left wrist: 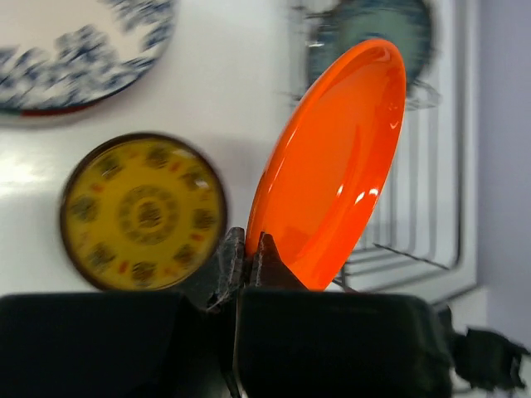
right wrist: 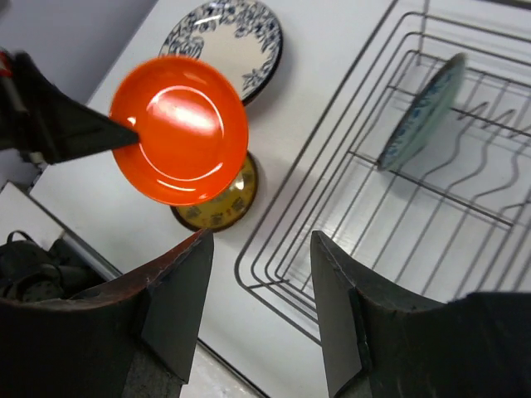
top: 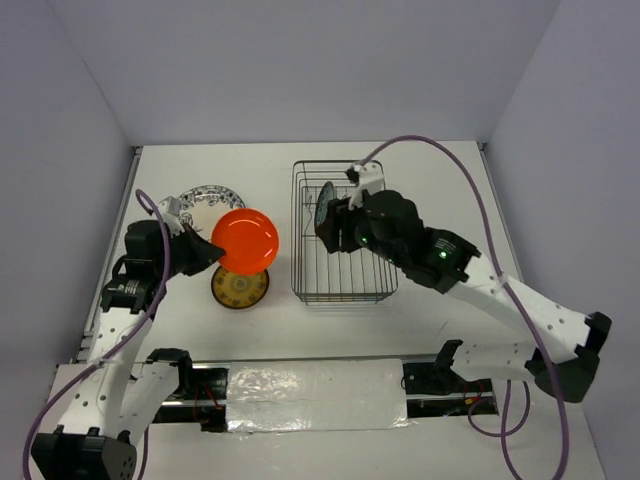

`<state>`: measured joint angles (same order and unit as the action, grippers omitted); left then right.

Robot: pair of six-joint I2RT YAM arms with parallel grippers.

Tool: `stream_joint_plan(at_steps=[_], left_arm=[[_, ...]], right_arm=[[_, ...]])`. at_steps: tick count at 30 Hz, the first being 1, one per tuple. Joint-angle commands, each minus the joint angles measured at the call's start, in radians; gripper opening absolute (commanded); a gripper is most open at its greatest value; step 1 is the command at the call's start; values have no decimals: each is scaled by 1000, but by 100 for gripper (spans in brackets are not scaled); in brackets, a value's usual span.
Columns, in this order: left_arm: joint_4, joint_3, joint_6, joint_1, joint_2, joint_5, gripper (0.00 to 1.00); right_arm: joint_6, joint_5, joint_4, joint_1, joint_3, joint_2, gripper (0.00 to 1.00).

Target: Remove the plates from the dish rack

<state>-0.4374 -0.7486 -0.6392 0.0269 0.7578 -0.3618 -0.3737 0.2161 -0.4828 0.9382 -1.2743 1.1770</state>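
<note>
Left gripper [left wrist: 245,249]: we see its jaws pinched together on the lower rim of the orange plate [left wrist: 332,166], holding it tilted in the air

Orange plate: out of the rack, left of centre in the top view; there it overlaps the upper edge of the yellow plate [top: 240,288] and sits just lower right of the white plate with the blue floral rim [top: 205,200]

Set-down spot: both of those plates lie flat on the table [top: 430,170], on the left side of the frame

Right gripper [right wrist: 261,249]: jaws apart with nothing between them; in the top view it hangs over the upper left part of the dish rack [top: 345,290]

Teal plate [right wrist: 419,112]: stands on edge among the prongs, upper right in the right wrist view; it is the only plate we can see in the rack

Step in hand: we judge the orange plate is on its way down to join the unloaded plates

Next move, left: lower the plate flat onto bare table or onto the stack, then let go

Next move, right: bring the open jaws around the teal plate's rim and lift it clear of the prongs
</note>
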Motion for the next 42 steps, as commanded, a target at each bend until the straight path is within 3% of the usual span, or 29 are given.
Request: stream_joint_plan(at_steps=[1,7,17,20,21,23,25,26,27,32,36,42], left_arm=[[-47,60,-72,-8,37,227,0],[-17,158,-139,-13,60,310,0],[65,262,-160,-19,92,291,14],[72,281,-157,-19,75,288,32],[71,285,-158,-19,66,287,44],[71,295,-166,-19,45,273,56],[57,288,-171,-18,32,268,75],[45,285,-174,-16,20,267,93],[39,282,-174,-15,15,262,100],[-23,223,-146,-10,-21,221,100],[-138,57,-61,-9,-66,260,100],[-218,-181,195,-8,-52,351,99]], right_arm=[[-11,117,12,-3,35,-143,58],[-10,158,-43,-1,127,-258,58],[-7,169,-60,-3,168,-261,59],[-2,167,-57,-3,168,-255,59],[-1,167,-57,-3,167,-251,59],[4,169,-54,-2,167,-246,59],[7,170,-51,-3,159,-232,59],[9,173,-53,-4,156,-225,59],[12,181,-62,-1,145,-202,59],[-2,270,-123,-18,79,-68,65],[-5,298,-184,-79,-52,111,65],[-2,390,-312,-185,-328,444,65]])
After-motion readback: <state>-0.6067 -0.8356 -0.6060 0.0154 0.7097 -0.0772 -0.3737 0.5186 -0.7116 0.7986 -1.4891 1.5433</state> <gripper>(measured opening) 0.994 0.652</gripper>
